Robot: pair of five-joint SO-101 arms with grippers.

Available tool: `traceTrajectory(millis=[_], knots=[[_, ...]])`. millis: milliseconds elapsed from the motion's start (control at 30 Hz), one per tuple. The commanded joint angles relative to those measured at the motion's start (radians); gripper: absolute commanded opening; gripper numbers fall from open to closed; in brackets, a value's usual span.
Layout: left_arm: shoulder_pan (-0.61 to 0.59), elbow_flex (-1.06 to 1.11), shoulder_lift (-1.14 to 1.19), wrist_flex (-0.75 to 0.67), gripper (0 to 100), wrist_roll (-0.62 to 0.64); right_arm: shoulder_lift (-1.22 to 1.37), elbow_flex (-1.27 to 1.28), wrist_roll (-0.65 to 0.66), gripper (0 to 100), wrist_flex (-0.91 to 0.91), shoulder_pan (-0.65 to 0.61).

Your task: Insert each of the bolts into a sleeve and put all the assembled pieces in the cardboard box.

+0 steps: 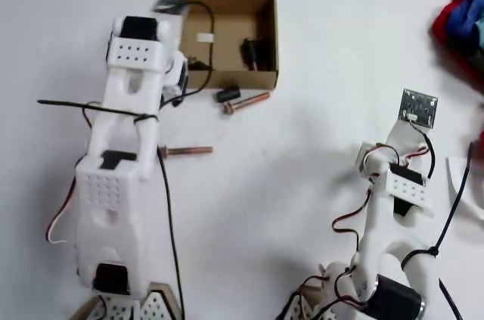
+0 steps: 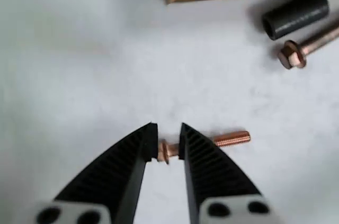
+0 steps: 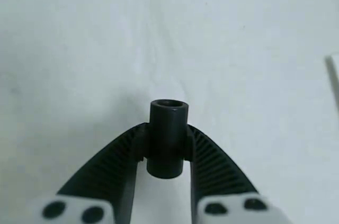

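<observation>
Left gripper, narrowly spread, hung over bolt head; shank lay crosswise (turn needed?); right gripper pinched sleeve.

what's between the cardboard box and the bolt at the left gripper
A loose black sleeve and a second bolt, side by side just off the cardboard box; the rest toward that bolt is bare table. The high view shows it.
</observation>
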Motion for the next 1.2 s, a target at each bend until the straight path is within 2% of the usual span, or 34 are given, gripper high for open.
traceTrajectory(millis=[0,167,267,400,467,567,700,900,1167], knots=[[0.058,0.180,-0.146,0.017,3,0.204,-0.004,-0.025,-0.006,2.2,-0.022,-0.001],[0.071,0.452,-0.206,0.015,3,0.434,-0.004,-0.025,-0.006,2.2,-0.022,-0.002],[0.077,0.504,-0.207,0.015,7,0.450,-0.004,-0.020,-0.006,2.2,-0.022,-0.028],[0.084,0.555,-0.210,0.017,27,0.456,-0.002,-0.018,-0.006,2.2,-0.022,-0.050],[0.078,0.558,-0.213,0.017,38,0.499,-0.002,-0.018,-0.006,2.2,-0.022,-0.048],[0.086,0.556,-0.207,0.014,46,0.575,-0.002,-0.018,-0.006,2.2,-0.022,-0.048],[0.110,0.562,-0.204,0.000,44,0.621,-0.002,-0.018,-0.006,2.2,-0.022,-0.048],[0.083,0.562,-0.204,-0.071,40,0.671,-0.002,-0.018,-0.006,2.2,-0.022,-0.048],[0.075,0.564,-0.204,-0.137,40,0.750,-0.002,-0.018,-0.006,2.2,-0.022,-0.048]])
